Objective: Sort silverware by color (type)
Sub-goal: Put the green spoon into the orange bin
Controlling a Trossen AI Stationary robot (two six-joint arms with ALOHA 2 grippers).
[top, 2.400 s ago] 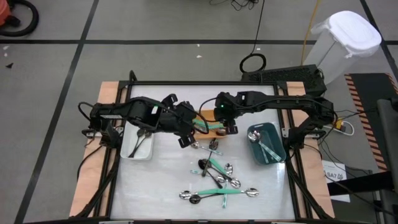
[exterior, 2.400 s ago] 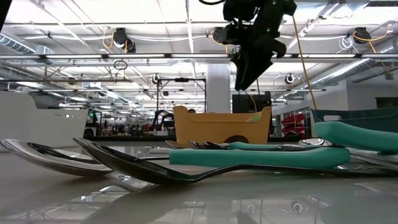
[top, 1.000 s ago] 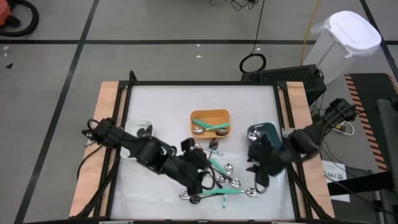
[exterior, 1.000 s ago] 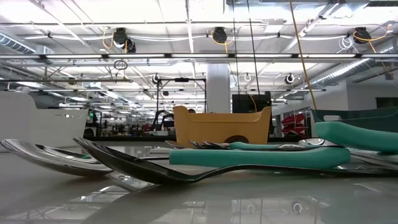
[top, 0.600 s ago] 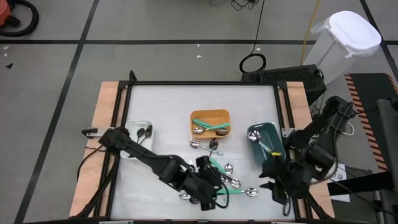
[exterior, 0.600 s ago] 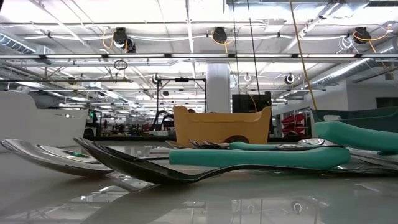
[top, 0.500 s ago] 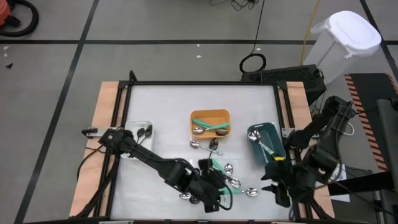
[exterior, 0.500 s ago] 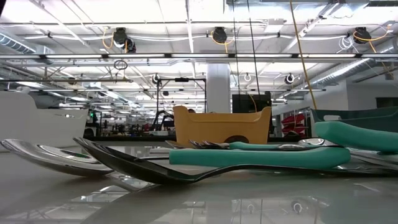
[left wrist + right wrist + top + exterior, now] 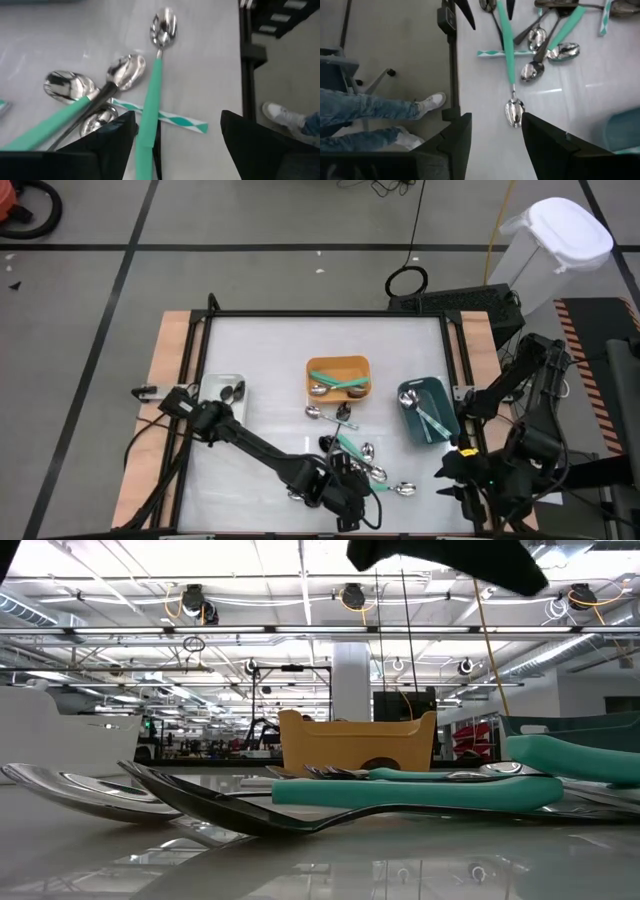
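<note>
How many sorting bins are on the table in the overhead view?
3: a white rectangular bin at the table's left edge, an orange rectangular bin near the middle, and a dark teal rectangular bin at the right edge. The left arm partly covers the white one.

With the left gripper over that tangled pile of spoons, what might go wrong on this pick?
1. The left gripper, open, straddles a teal-handled spoon that lies across another spoon's patterned handle and beside a black-handled spoon; closing may catch more than one piece.
2. The overlapping spoons could be dragged or scattered when it lifts.
3. The right gripper waits just inside the table's right edge, close to a person's legs.
</note>
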